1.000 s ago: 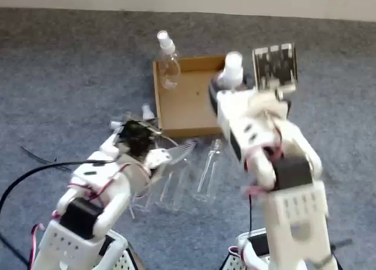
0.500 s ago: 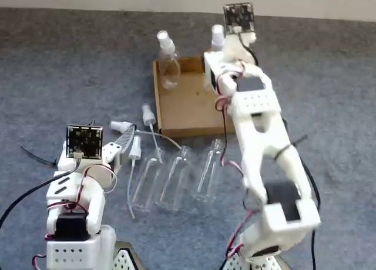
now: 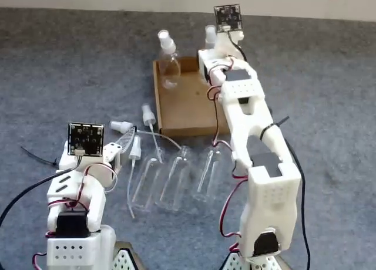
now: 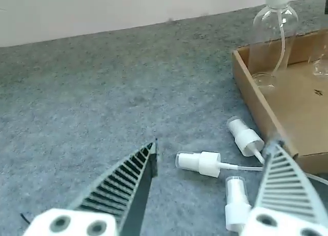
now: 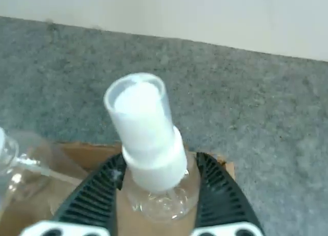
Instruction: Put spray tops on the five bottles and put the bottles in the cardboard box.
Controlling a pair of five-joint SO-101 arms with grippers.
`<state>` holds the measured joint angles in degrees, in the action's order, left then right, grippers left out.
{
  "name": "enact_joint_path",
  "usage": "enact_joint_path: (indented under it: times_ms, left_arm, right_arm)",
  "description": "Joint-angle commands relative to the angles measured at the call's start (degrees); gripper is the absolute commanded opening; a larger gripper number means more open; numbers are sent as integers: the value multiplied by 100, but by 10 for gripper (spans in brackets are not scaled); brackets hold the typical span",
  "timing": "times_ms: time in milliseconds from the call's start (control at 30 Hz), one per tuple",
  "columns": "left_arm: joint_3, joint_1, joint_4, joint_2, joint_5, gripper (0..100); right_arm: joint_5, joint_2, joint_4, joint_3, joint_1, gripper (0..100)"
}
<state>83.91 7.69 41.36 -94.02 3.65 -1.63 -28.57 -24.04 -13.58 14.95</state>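
Your right gripper (image 5: 156,180) is now stretching further over the shallow brown cardboard box (image 3: 188,114), clamping a clear capped plastic bottle (image 5: 146,133), almost ready for releasing; your left gripper (image 4: 212,149), drawn back, is waiting wide open above loose white spray tops (image 4: 201,163)

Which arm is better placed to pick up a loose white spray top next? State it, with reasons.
Left. The left gripper, open, hangs right by the loose white plastic spray tops on the grey carpet; the right gripper is shut on a clear capped bottle over the brown cardboard box.
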Motion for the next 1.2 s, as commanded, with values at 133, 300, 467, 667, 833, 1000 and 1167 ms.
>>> enact_joint_path:
  times_ms: [133, 300, 467, 667, 833, 1000, 1167]
  left_arm:
    - [-40, 40, -176, 40, -9, 298]
    - [-48, 40, -176, 40, -9, 298]
    - [-48, 40, -176, 40, -9, 298]
    - [-48, 40, -176, 40, -9, 298]
    - [-48, 40, -176, 40, -9, 298]
    - [-40, 40, -176, 40, -9, 298]
    - [-31, 31, -176, 40, -9, 298]
  right_arm:
    - [-53, -435, 136, -884, -40, 5]
    - [-70, -488, 66, -901, -40, 12]
    - [-44, -470, -207, -910, -22, 122]
    - [-62, -470, -233, -910, -31, 272]
    - [-70, -470, -242, -1051, 22, 297]
    - [-70, -479, -611, -1560, 48, 297]
    - [-70, -488, -1314, -2545, 92, 297]
